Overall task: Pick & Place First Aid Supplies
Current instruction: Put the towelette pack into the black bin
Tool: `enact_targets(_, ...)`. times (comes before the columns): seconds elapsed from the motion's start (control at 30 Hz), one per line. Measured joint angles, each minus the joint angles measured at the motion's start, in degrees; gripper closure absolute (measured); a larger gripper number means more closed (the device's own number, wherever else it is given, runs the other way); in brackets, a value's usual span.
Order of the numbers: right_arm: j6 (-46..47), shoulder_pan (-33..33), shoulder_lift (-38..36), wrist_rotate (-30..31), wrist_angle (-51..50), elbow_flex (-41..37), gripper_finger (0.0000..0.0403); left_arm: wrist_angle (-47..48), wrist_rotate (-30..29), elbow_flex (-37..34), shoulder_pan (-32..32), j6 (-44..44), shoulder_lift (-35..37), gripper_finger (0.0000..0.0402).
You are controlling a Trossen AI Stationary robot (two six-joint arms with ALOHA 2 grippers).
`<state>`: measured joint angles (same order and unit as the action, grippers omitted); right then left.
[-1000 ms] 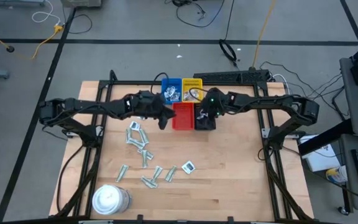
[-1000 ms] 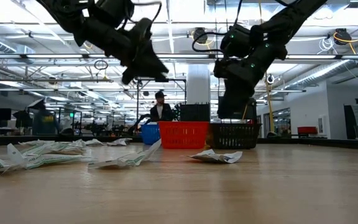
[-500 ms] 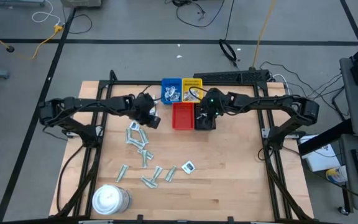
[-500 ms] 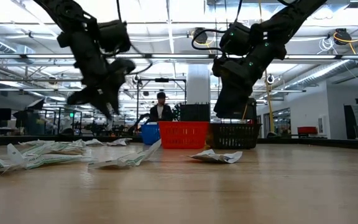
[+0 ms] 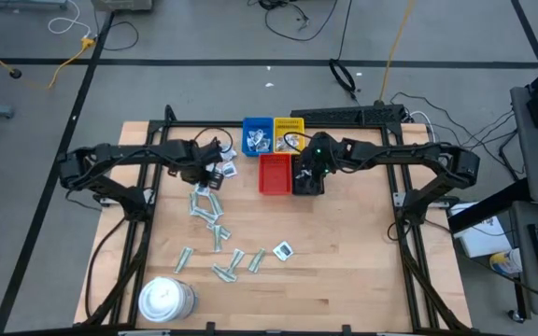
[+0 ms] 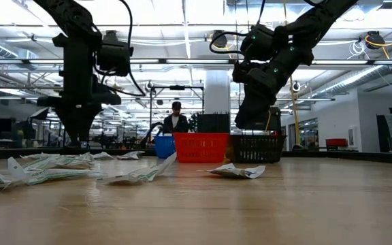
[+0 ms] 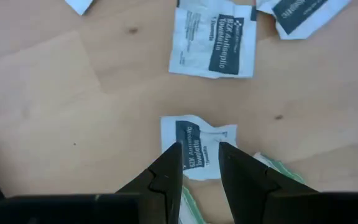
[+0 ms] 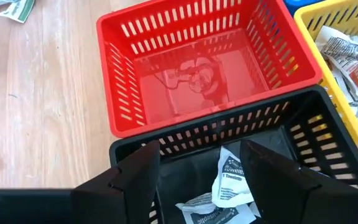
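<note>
L hand (image 7: 199, 163) narrowly open over packet (image 7: 197, 146); R hand (image 8: 199, 163) open above black tray (image 8: 328, 134).

White square packets (image 7: 211, 45) with dark printed panels are lying flat on the tabletop (image 5: 344, 252), one crumpled packet (image 7: 197, 148) at six o'clock of them. Pale grey-green strips (image 5: 215, 229) are trailing toward seven o'clock. More packets (image 8: 229, 186) are sitting crumpled in the black tray (image 8: 303, 124).

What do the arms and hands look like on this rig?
Both arms are dark, near-black jointed links with loose black cables looping off them. The right arm shows small green indicator lights near its wrist. The left hand and right hand each end in two black, flat, tapering fingers.
</note>
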<state>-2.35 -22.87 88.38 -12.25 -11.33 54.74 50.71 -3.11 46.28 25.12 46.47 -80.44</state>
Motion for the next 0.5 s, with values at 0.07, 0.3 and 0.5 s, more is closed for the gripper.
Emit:
enact_targets(0.07,-0.09,0.0,0.0,0.0,0.0,0.0,0.0186,-0.19,0.04,0.0,-0.25,-0.24,0.0,0.0293)
enact_targets(0.3,-0.88,0.0,0.0,0.07,-0.02,0.0,0.0186,-2.1,0.08,-1.07,-4.18,-0.29,-4.15,0.0293)
enact_targets(0.5,-1.84,0.0,0.0,0.09,-0.02,0.0,0.0188,-4.32,-0.05,-1.15,-6.91,-0.35,-9.3,0.0293)
